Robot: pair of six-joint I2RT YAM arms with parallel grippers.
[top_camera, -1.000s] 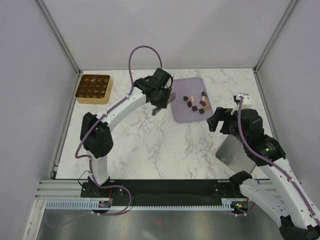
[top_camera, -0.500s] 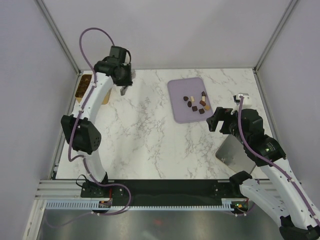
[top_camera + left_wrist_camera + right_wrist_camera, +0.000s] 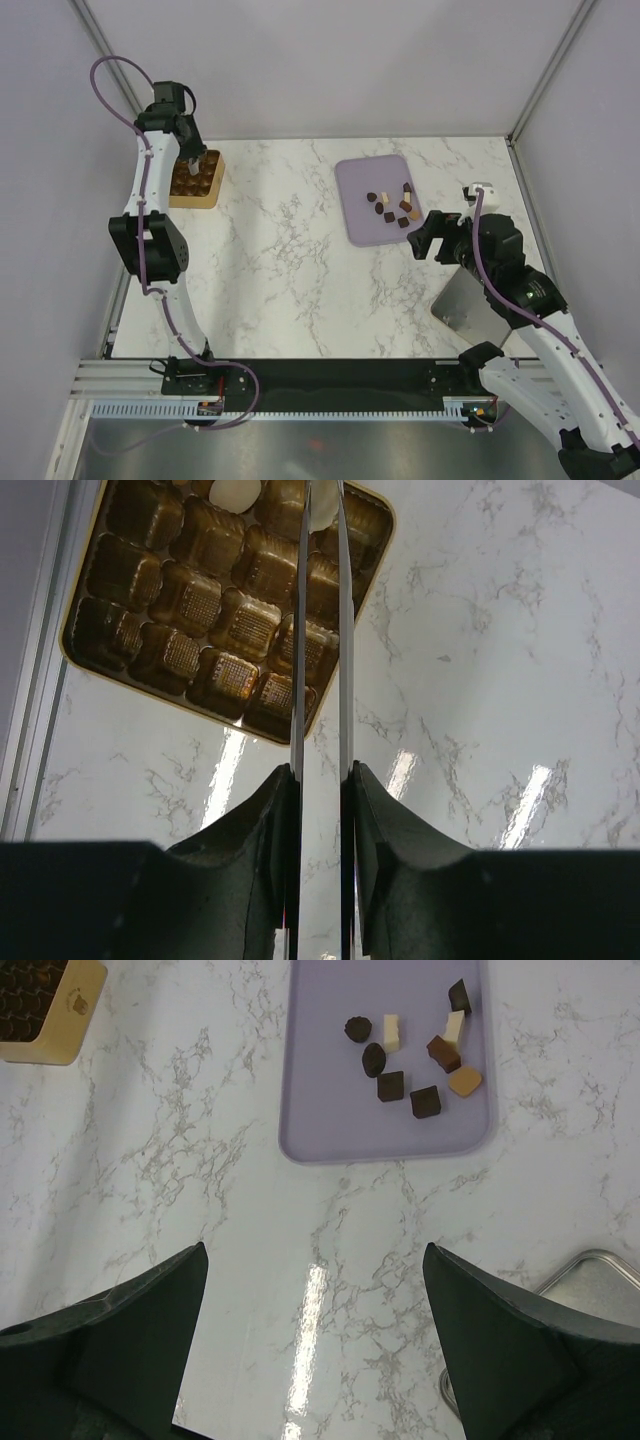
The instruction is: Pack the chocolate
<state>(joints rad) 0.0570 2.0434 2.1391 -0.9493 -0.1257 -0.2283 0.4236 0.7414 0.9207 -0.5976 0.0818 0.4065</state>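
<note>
The right gripper point(image 3: 315, 1257) hangs over the marble table point(image 3: 170, 1150) with its jaws spread wide and nothing between them. Just outside its right finger, a corner of a silver metal tray point(image 3: 600, 1272) shows. Straight ahead of these jaws lies the lilac tray point(image 3: 320, 1100). Most of the chocolate point(image 3: 391, 1086) sits on the tray's far right part: dark brown squares and ovals, two cream-white sticks and one tan piece point(image 3: 464, 1081) (loosely clustered, a few touching). Well ahead and far to the left of the same jaws stands the golden-brown box point(image 3: 62, 1008).

The left gripper point(image 3: 322, 500) hangs above that box at the table's far left corner. Its thin jaws are drawn almost together and, as far as the wrist view shows, they pinch a cream-white chocolate point(image 3: 322, 518) between the tips. The box's ribbed gold compartments lie under the jaws and to their left, with bare marble to their right. Left of the tips, another cream-white piece point(image 3: 235, 490) rests in a compartment
</note>
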